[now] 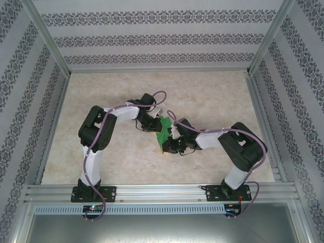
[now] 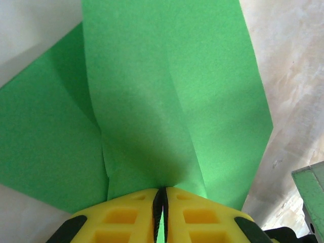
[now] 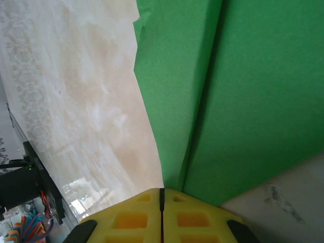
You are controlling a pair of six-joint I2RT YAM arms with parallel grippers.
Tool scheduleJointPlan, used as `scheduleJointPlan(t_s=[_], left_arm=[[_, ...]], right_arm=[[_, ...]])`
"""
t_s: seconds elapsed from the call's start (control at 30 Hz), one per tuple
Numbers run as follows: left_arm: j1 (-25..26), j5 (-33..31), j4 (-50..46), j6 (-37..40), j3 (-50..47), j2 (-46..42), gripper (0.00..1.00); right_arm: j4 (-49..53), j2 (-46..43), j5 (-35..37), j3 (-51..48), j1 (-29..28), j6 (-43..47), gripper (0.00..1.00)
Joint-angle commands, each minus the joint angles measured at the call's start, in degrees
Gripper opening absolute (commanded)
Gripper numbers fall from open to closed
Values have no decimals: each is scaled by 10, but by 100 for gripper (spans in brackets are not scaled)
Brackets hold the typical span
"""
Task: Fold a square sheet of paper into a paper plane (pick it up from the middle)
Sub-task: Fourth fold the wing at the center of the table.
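**Left gripper and right gripper clamped on the sheet of paper, mid-fold**

Nearest your lenses, each pair of yellow fingers is closed to a hairline seam, green paper nipped at the tips. The table lies below. The sheet sits mid-table between both wrists and looks tilted off the surface, with long flaps converging on the right gripper. You appear about midway: flaps are folded but there is no dart yet. The next move likely calls for laying it flat and pressing the crease without tearing it.

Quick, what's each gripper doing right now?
Left gripper: closed, pinching the green paper.
Right gripper: closed, pinching the same green paper at a fold.
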State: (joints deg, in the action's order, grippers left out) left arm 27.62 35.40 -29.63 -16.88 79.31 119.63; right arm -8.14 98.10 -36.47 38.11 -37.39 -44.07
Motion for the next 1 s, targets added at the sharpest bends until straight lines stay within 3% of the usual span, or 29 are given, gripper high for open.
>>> scheduleJointPlan(t_s=[0.0, 0.57, 0.97], left_arm=[[-11, -56, -6, 10, -15, 34, 16], [-30, 22, -23, -22, 52, -43, 24], [-8, -8, 2, -69, -61, -168, 29]], right_arm=[[66, 22, 39, 6, -8, 32, 7], [102, 42, 77, -22, -11, 46, 7], [94, 39, 71, -20, -15, 47, 6]])
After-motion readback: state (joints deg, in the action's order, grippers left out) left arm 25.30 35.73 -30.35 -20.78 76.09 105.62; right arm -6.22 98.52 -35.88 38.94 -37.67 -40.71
